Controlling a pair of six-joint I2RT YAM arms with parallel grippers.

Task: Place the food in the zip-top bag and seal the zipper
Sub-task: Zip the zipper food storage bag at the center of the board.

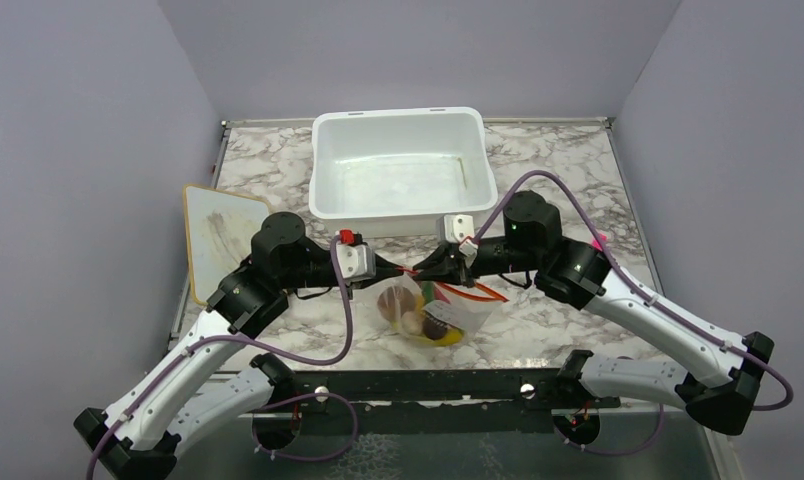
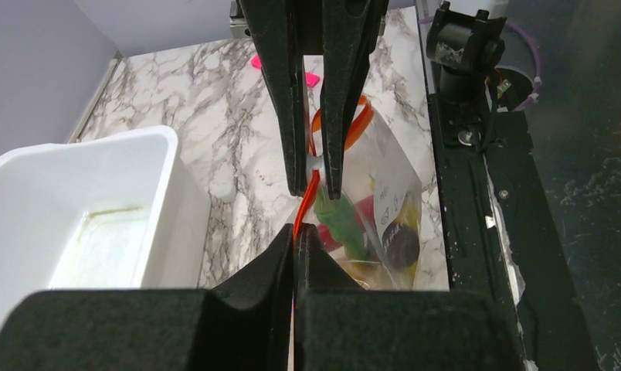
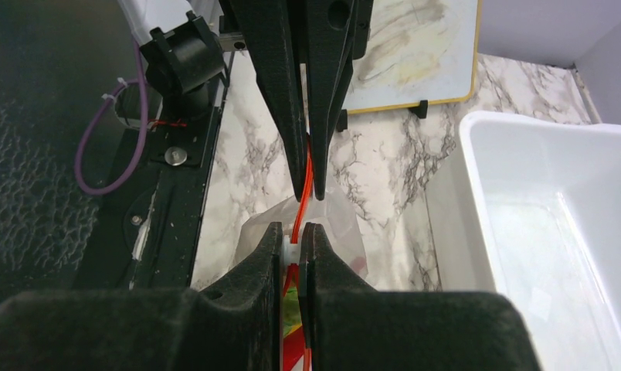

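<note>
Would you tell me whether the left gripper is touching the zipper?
Touching: the left wrist view shows the left gripper clamped on the zipper, its orange-red strip between the fingertips.

Left arm (image 1: 268,262), right arm (image 1: 568,268) inward, jaws clamped.

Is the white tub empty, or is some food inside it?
Empty. From above, the white tub shows only its bare floor; the food sits inside the zip-top bag.

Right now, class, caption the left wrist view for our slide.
Left gripper and right gripper pinch the zipper of the zip-top bag, food inside.
</note>
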